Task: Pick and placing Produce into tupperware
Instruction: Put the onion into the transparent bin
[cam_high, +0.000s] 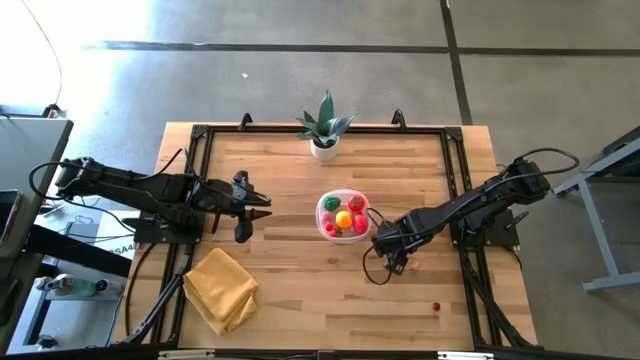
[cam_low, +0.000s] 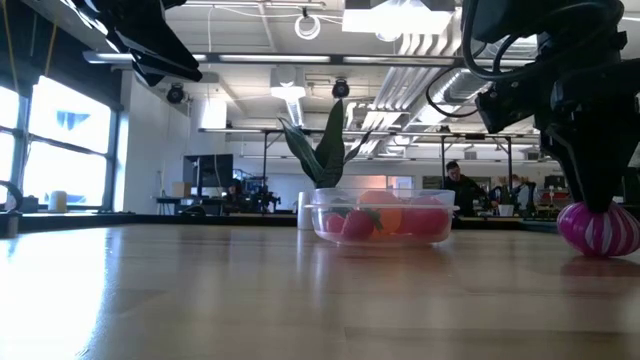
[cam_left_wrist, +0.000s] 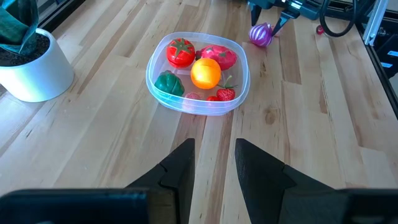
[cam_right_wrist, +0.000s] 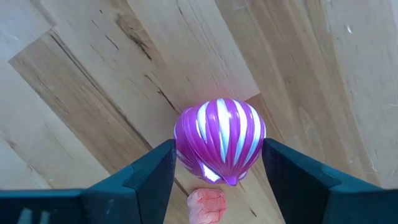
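Magenta with white stripes, a small toy vegetable (cam_right_wrist: 220, 140) sits on the wooden table (cam_high: 300, 300), right between the two fingers of the right gripper (cam_right_wrist: 217, 165). The jaws stand open around it, one finger on each side; I cannot tell if they touch it. The tub (cam_high: 343, 215) is just beside this gripper, with red, green and orange toys inside. One red toy (cam_high: 436, 308) lies farther off. The left gripper (cam_high: 262, 207) waits on the tub's other side, jaws a little apart and empty.
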